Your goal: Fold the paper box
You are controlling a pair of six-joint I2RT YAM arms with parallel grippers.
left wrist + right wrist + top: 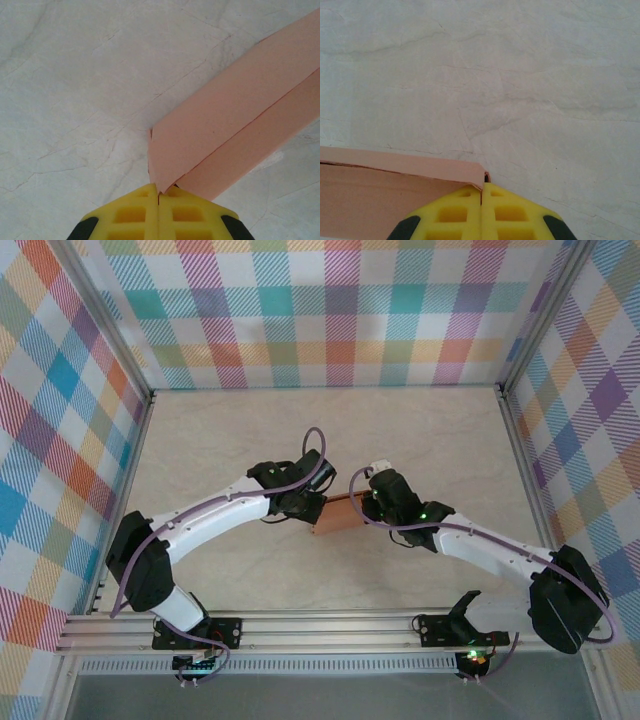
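The paper box (338, 516) is a salmon-orange piece of card, held up between the two arms near the middle of the table. My left gripper (314, 502) is at its left end and my right gripper (366, 506) at its right end. In the left wrist view the yellow jaws of the left gripper (159, 192) are shut on a pointed corner of the paper box (225, 130), which runs up to the right with a long fold along it. In the right wrist view the right gripper (482, 189) is shut on a corner of the paper box (385, 190), whose top edge is folded over.
The pale marble-patterned table (250, 440) is walled by plaid panels (330, 310) at the back and both sides. A metal rail (330, 630) with the arm bases runs along the near edge.
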